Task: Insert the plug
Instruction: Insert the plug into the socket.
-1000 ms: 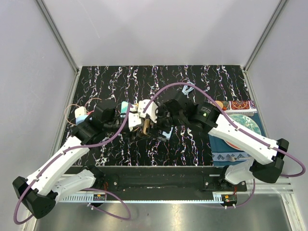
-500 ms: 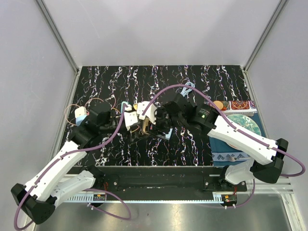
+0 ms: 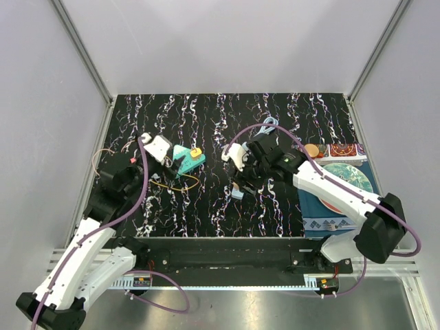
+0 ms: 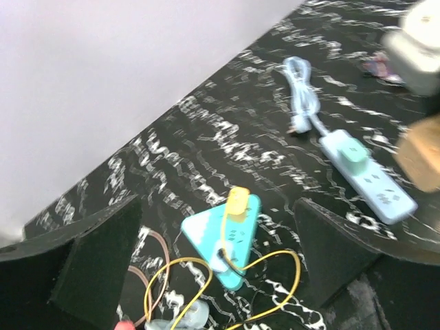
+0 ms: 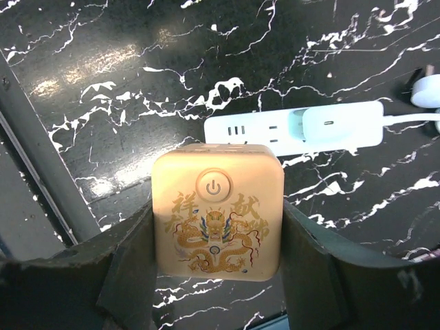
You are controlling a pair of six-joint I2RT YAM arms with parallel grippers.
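Note:
A teal triangular socket block (image 3: 185,161) lies on the black marble table, with a yellow plug (image 3: 196,152) on its far corner and a yellow cable (image 3: 175,183) looping in front. It also shows in the left wrist view (image 4: 218,240), with the plug (image 4: 238,201) on it. My left gripper (image 3: 161,152) is open and empty, just left of and above the block (image 4: 220,275). My right gripper (image 3: 237,161) is shut on a cream cube adapter (image 5: 217,210) that has a dragon print and a power button, held above a pale power strip (image 5: 295,129).
The pale power strip (image 3: 237,191) carries a white charger (image 5: 330,125), and its cable (image 3: 269,125) runs to the back. Patterned plates and mats (image 3: 347,175) lie at the right edge. A thin pink wire loop (image 3: 103,155) lies at the far left.
My left gripper has let go and drawn back to the left, leaving the teal block with the yellow plug on the table. My right gripper has moved right with the cube adapter.

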